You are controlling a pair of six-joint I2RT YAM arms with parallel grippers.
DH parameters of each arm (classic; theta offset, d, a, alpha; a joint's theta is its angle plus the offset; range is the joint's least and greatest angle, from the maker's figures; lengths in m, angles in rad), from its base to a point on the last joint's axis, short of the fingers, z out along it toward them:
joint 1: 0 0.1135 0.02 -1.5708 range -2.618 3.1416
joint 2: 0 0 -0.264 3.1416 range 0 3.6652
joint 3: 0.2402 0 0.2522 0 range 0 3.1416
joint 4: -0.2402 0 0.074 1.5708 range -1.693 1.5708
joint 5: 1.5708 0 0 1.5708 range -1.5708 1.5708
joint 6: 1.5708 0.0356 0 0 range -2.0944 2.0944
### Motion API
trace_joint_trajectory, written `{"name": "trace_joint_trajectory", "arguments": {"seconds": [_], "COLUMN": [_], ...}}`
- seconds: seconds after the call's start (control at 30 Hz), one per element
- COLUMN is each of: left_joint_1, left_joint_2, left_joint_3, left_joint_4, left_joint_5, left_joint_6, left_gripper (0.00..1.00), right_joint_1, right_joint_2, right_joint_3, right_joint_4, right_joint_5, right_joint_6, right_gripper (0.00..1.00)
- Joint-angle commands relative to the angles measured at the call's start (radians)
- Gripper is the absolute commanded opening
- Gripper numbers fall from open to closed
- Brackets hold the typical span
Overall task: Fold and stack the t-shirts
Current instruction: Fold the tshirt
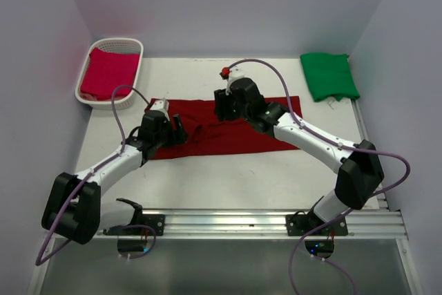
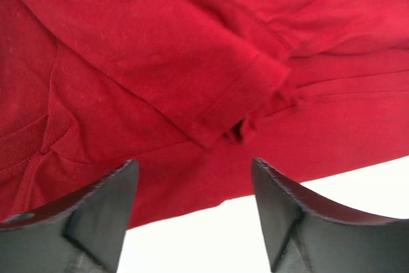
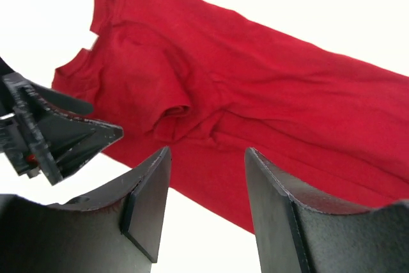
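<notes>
The dark maroon t-shirt point(image 1: 235, 132) lies spread lengthwise across the middle of the table, with a sleeve point(image 2: 249, 87) folded in over its body. My left gripper point(image 1: 177, 132) hovers at the shirt's left end, open, with nothing between its fingers point(image 2: 108, 202); the near hem shows below them. My right gripper point(image 1: 222, 106) hangs over the shirt's far edge near the middle, also open and holding nothing point(image 3: 208, 151). A folded green t-shirt point(image 1: 329, 76) lies at the back right. A crimson t-shirt point(image 1: 109, 72) rests in the basket.
The white lattice basket point(image 1: 131, 46) stands at the back left corner. Grey walls close in the table on three sides. A metal rail point(image 1: 262, 222) carrying both arm bases runs along the near edge. Bare white tabletop point(image 1: 228, 177) lies in front of the maroon shirt.
</notes>
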Motion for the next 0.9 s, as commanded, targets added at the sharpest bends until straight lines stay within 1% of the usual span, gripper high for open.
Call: {"name": "trace_joint_trajectory", "arguments": {"seconds": [0.0,0.03,0.07,0.17,0.33,0.67,0.87], "left_joint_1": [-0.024,-0.032,-0.035,-0.047,-0.066,-0.092,-0.101], "left_joint_2": [0.060,0.074,0.101,0.159,0.216,0.230,0.293], "left_joint_3": [0.004,0.004,0.009,0.027,0.047,0.084,0.128], "left_joint_4": [0.069,0.067,0.104,0.127,0.156,0.196,0.164], "left_joint_5": [-0.083,-0.092,-0.106,-0.134,-0.149,-0.134,-0.135], "left_joint_6": [-0.009,-0.007,-0.007,-0.004,-0.004,-0.004,-0.009], "left_gripper": [0.73,0.71,0.67,0.65,0.63,0.62,0.60], "right_joint_1": [0.000,0.000,-0.001,-0.001,-0.001,-0.001,-0.003], "right_joint_2": [-0.044,-0.049,-0.058,-0.069,-0.078,-0.063,-0.063], "right_joint_3": [-0.052,-0.059,-0.072,-0.087,-0.098,-0.096,-0.096], "right_joint_4": [0.013,0.011,0.013,0.011,0.013,0.010,0.007], "right_joint_5": [0.094,0.092,0.091,0.086,0.074,0.063,0.066], "right_joint_6": [0.022,0.027,0.027,0.027,0.018,0.005,0.001], "right_gripper": [0.54,0.53,0.52,0.52,0.50,0.47,0.44]}}
